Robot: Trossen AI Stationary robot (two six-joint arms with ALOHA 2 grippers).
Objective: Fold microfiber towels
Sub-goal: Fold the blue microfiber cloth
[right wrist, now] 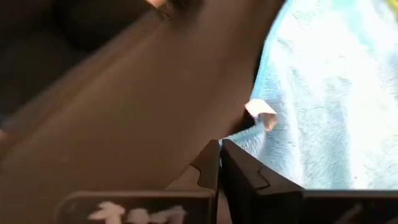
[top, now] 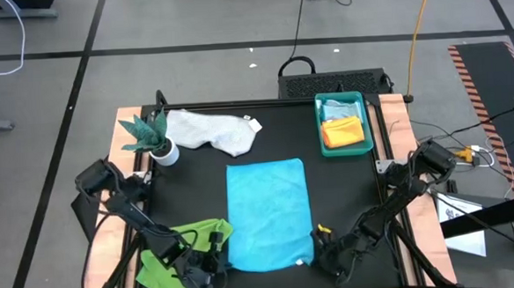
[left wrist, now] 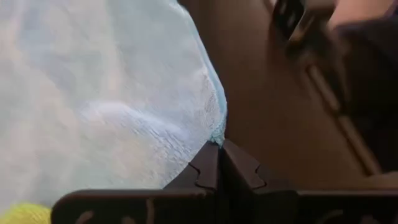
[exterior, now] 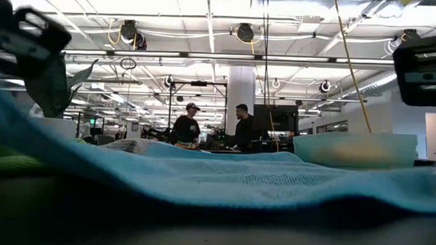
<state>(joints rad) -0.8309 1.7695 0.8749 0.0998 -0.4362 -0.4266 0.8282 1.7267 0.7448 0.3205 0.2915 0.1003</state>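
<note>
At its near corners, the turquoise towel [top: 268,212] sits pinched in both arms' jaws

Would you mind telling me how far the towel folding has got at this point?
Done: the orange towel lies folded in the teal tray, on a pale blue one. In hand: the turquoise towel lies spread out, the left gripper and right gripper each with jaws shut on a near corner. Left: the white towel and green towel lie crumpled.
</note>
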